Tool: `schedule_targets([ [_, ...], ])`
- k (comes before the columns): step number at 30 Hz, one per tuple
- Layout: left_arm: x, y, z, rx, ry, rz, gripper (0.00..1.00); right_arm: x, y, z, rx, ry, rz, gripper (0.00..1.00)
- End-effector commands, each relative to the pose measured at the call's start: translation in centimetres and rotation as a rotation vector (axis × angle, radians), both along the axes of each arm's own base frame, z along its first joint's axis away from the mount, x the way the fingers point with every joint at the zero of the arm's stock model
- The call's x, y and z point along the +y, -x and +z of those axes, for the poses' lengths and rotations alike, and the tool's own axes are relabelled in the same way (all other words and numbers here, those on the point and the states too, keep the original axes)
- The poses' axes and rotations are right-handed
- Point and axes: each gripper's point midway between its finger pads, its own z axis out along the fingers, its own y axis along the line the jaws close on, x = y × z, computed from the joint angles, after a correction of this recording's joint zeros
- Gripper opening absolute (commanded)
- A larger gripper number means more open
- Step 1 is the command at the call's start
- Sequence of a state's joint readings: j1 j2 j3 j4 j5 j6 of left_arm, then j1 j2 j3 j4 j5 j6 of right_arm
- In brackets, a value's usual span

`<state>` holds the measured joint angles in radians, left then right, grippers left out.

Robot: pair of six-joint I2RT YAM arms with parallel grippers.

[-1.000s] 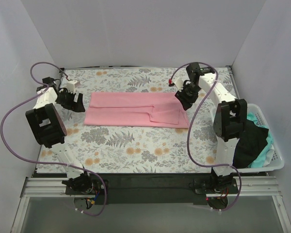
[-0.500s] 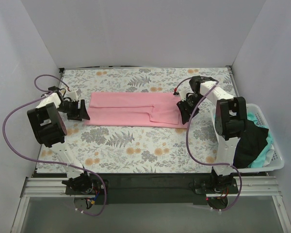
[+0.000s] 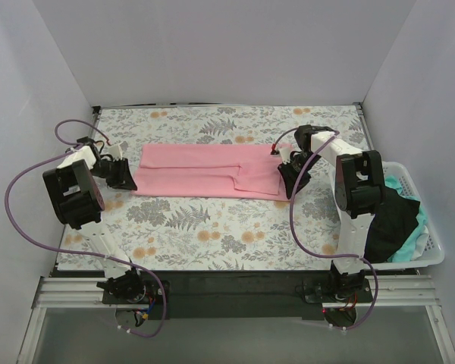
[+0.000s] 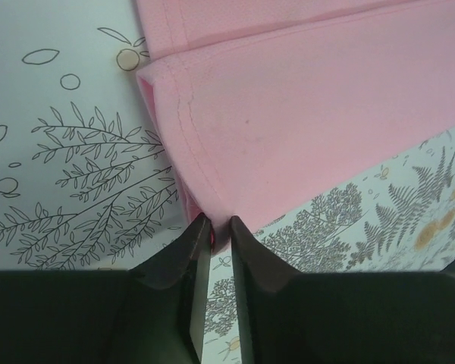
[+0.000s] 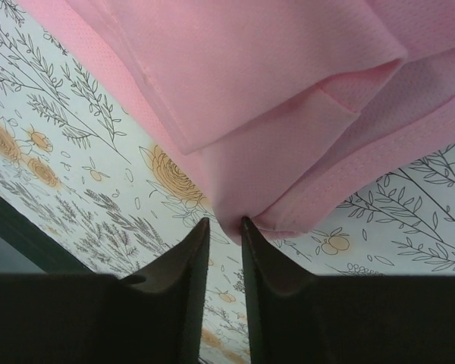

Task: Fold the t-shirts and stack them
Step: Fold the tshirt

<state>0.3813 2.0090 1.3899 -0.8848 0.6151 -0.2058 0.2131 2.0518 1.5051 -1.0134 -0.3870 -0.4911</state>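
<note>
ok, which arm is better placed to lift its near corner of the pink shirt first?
Left, probably. The left gripper pinches a corner of the pink shirt between nearly closed jaws. The right gripper sits at its corner too, but with wider jaws; grip unclear.

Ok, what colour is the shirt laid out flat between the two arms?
The shirt is plain light pink, no print; clearest in the left wrist view.

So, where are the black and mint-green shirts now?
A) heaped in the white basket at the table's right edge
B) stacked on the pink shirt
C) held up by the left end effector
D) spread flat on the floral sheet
A: the black shirt and the mint-green shirt lie bunched in the white basket; only the pink shirt is on the floral sheet.
</note>
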Motion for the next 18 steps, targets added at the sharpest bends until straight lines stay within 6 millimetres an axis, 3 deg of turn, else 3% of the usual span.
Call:
schedule_targets([
  [1,-0.5,-0.4,1.3,-0.025,0.031,-0.018,0.12,-0.2,0.1,0.1,-0.001,0.004,-0.01,0.26],
  [4,-0.3,0.2,1.3,-0.003,0.017,-0.03,0.0,-0.5,0.3,0.2,-0.002,0.011,-0.006,0.09],
  [5,-0.1,0.4,1.3,0.002,0.011,-0.029,0.0,-0.6,0.6,0.2,-0.001,0.018,-0.004,0.02],
  [11,1.8,2.6,0.7,0.063,-0.065,-0.025,0.0,-2.1,2.1,0.3,-0.007,0.076,0.024,0.01],
  [18,1.8,4.3,0.3,0.077,-0.087,-0.052,0.0,-2.1,4.0,1.1,0.028,0.06,0.029,0.01],
])
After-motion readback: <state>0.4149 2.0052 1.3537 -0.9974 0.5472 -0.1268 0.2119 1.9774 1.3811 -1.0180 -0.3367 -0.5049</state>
